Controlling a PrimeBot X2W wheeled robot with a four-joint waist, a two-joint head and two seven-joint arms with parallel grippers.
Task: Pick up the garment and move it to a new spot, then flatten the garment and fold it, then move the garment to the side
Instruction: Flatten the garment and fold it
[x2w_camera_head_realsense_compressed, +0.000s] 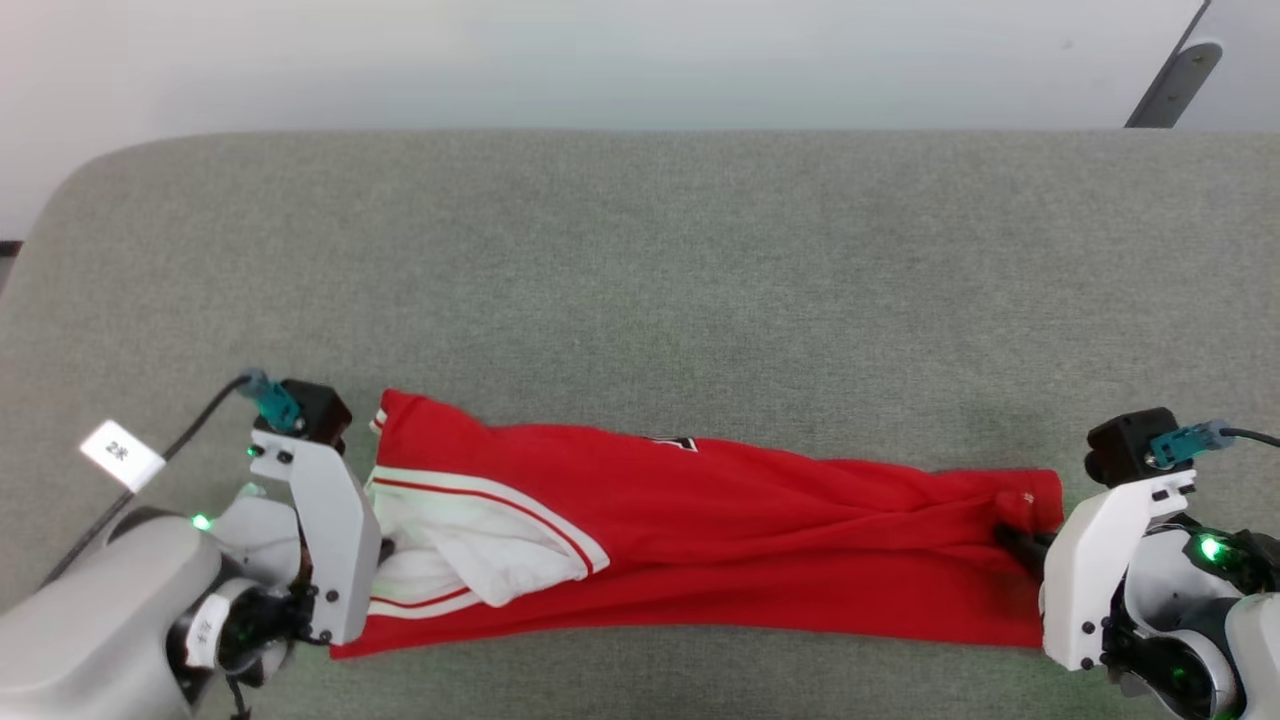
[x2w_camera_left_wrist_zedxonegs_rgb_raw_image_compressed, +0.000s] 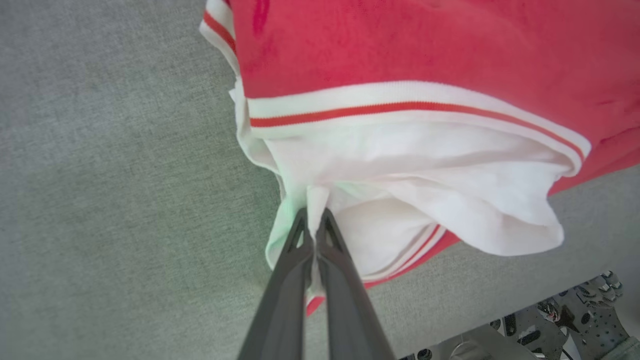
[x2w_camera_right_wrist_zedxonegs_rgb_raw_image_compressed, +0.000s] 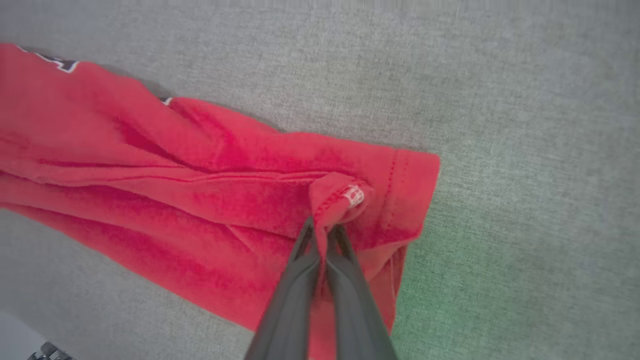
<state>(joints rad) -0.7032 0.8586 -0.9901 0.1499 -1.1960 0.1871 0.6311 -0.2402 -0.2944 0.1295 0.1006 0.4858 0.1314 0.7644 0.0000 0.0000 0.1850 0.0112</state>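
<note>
The garment (x2w_camera_head_realsense_compressed: 720, 540), a red jersey with white sleeves and striped trim, lies stretched in a long band across the near part of the grey surface. My left gripper (x2w_camera_left_wrist_zedxonegs_rgb_raw_image_compressed: 313, 220) is shut on a fold of its white sleeve cloth (x2w_camera_left_wrist_zedxonegs_rgb_raw_image_compressed: 400, 200) at the left end. My right gripper (x2w_camera_right_wrist_zedxonegs_rgb_raw_image_compressed: 324, 229) is shut on a pinch of the red hem (x2w_camera_right_wrist_zedxonegs_rgb_raw_image_compressed: 340, 195) at the right end. In the head view a tip of the left gripper shows past its mount, and the right gripper (x2w_camera_head_realsense_compressed: 1012, 537) touches the hem. A corner of the black lettering (x2w_camera_head_realsense_compressed: 684, 443) peeks out at the far edge.
The grey fabric surface (x2w_camera_head_realsense_compressed: 640, 260) reaches far back and to both sides, with a pale wall behind it. A dark stand (x2w_camera_head_realsense_compressed: 1170, 80) leans at the top right. Its front edge runs close below the garment.
</note>
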